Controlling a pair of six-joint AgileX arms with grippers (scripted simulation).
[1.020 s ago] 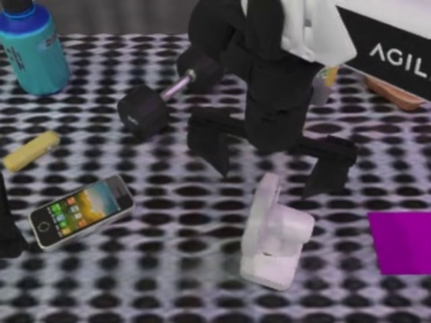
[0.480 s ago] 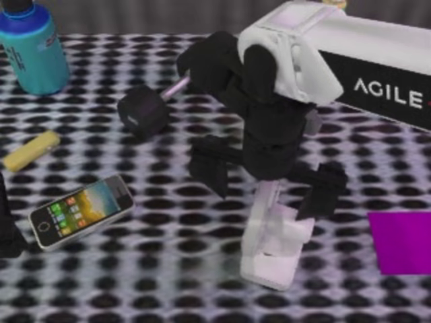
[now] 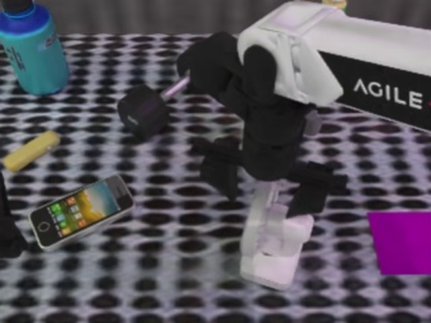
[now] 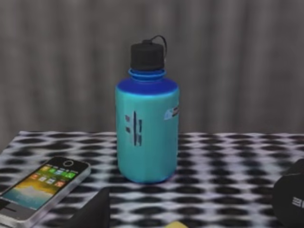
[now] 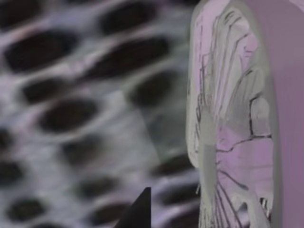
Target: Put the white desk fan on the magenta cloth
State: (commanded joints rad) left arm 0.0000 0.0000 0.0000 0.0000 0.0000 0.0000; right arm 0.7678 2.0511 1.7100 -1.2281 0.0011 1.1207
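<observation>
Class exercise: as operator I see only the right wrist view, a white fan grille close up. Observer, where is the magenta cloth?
Observer: The magenta cloth lies at the table's right edge, apart from the white desk fan.
Operator: Is my gripper on the fan?
Observer: The right gripper is open, fingers either side of the fan's head.
Operator: And the other arm?
Observer: The left arm is parked at the table's left edge.

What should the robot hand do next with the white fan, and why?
Probably close the right gripper on the white desk fan. Its open fingers straddle the fan's thin head, one on each side, and the fan stands on the table, left of the magenta cloth.
</observation>
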